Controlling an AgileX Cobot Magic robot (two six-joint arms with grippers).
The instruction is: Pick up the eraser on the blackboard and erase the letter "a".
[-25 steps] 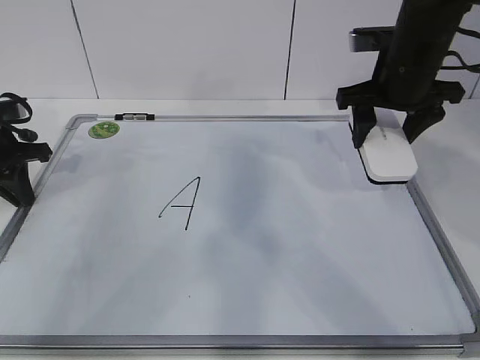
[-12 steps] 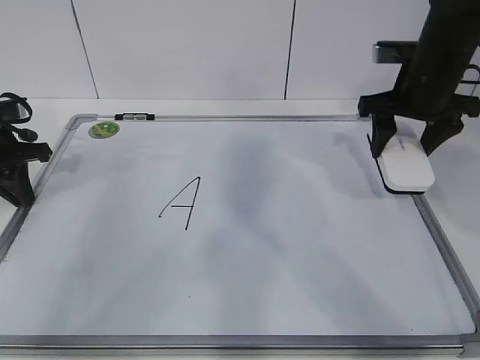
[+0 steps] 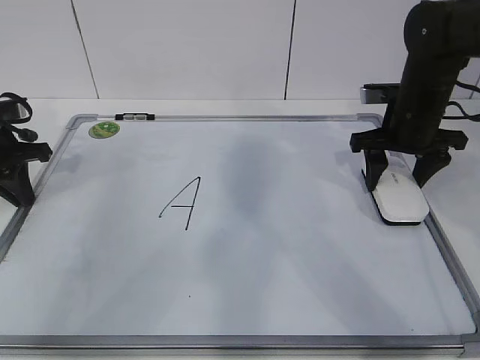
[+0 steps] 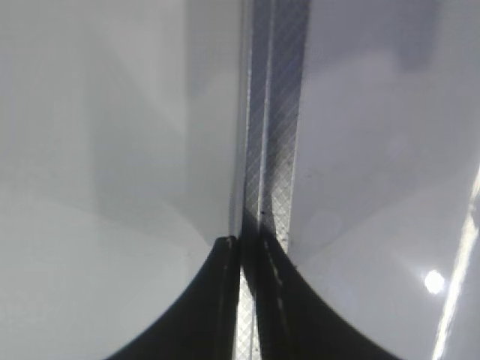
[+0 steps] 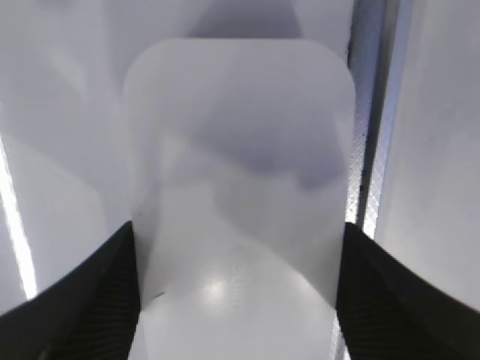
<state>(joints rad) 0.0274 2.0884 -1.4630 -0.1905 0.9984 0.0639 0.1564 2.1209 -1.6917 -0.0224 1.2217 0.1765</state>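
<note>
The white eraser (image 3: 401, 201) sits at the right edge of the whiteboard (image 3: 300, 262), next to its grey frame. My right gripper (image 3: 395, 182) is shut on it, one finger on each long side. In the right wrist view the eraser (image 5: 240, 172) fills the middle between the black fingers of the right gripper (image 5: 236, 300). No small letter "a" shows on the board; only a tall capital "A" (image 3: 182, 202) is visible, left of centre. My left gripper (image 3: 20, 196) is shut and empty over the board's left frame (image 4: 277, 112), as the left wrist view (image 4: 251, 251) shows.
A round green sticker (image 3: 103, 130) sits in the board's far left corner, with a small black-and-silver clip (image 3: 135, 116) on the top frame beside it. A white wall stands behind the table. The board's right frame (image 5: 371, 135) runs just beside the eraser.
My right gripper carried the eraser first to the right, then toward the front and lower along the board's right edge. The left arm has not moved.
</note>
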